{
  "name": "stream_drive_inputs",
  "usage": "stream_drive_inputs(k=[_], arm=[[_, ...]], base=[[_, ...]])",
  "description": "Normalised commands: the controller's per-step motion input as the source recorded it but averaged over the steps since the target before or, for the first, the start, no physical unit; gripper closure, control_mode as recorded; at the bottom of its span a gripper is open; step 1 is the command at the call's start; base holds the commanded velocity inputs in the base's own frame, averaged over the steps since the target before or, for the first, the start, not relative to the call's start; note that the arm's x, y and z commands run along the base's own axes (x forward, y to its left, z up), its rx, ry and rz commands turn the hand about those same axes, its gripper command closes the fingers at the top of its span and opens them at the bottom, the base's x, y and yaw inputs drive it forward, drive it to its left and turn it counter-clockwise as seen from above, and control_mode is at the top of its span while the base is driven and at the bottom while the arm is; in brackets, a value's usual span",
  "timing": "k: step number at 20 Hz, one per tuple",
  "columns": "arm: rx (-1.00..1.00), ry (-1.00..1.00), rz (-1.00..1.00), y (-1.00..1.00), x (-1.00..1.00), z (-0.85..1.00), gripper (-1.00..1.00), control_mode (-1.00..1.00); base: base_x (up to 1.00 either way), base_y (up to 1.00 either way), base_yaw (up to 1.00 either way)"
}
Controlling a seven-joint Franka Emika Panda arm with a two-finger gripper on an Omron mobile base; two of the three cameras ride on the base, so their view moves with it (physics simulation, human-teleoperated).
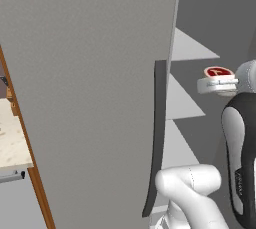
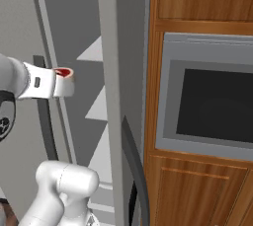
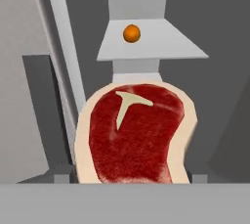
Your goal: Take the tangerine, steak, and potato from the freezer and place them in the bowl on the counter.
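While the freezer [image 1: 90, 98] stands with its door swung wide, these lines hold:
Room: grey freezer door fills the left base view; brown wooden cabinets [image 2: 197, 3] and a dark-windowed oven front [image 2: 207, 106] stand to the right of it in the right base view.
Desk: a beige speckled edge [image 1: 12, 138] shows left of the door.
Shelves: pale shelves [image 3: 151, 39] stacked inside.
Tangerine [image 3: 131, 33]: one, near the front edge of a shelf, beyond the steak.
Steak [image 3: 134, 137]: one, red with pale fat rim, at the arm's tip.
Jaws [image 1: 217, 79]: closed on the steak, part open round it.
Handle: one long dark bar [image 1: 156, 138] along the door edge.
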Motion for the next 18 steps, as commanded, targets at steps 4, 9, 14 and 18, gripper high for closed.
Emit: stream_drive_inputs(k=[4,9,14,18], arm=[[0.0,0.16,-0.01,0.36,-1.0,-0.08,1.0,-1.0],[0.0,0.01,0.01,0.02,-0.53,-0.04,1.0,-1.0],[0.0,0.0,0.01,0.0,0.0,-0.01,1.0,-1.0],[0.0,0.0,0.0,0.0,0.11,-0.09,1.0,-1.0]], base=[[0.0,0.0,0.0],[0.0,0.0,0.0],[0.0,0.0,0.0],[0.0,0.0,0.0]])
